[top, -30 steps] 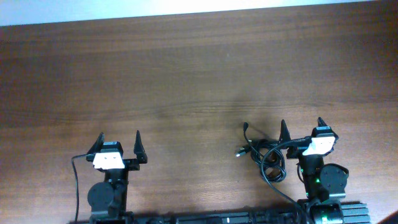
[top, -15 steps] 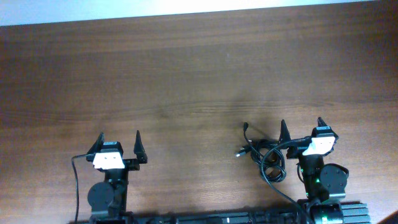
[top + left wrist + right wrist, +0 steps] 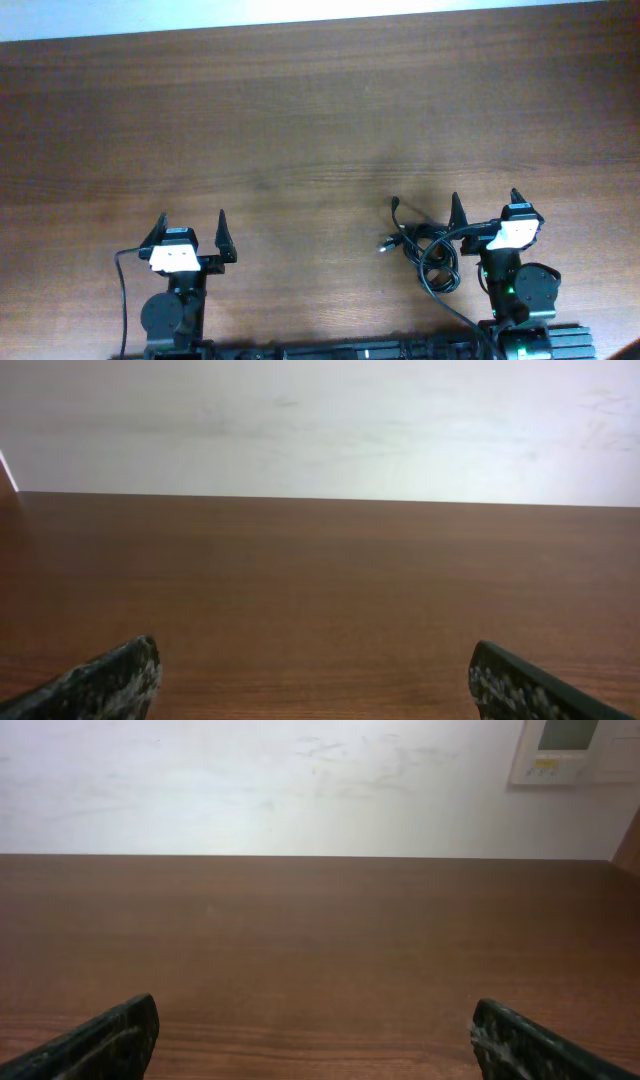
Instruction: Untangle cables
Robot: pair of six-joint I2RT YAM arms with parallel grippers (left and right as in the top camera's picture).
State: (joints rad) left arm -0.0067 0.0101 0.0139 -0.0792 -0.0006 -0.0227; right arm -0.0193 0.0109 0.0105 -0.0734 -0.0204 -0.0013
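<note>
Our left gripper [image 3: 190, 228] sits released, well left of the cables [image 3: 432, 255], which lie bundled on the worktop [image 3: 300, 120] just left of our right gripper [image 3: 487, 208], also released. Pinching several strands together there could tighten the knot.

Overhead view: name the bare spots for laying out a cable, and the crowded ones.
Bare: the table's far half, and between the left claw and the cables. Crowded: the cables bunched beside the right claw.
</note>
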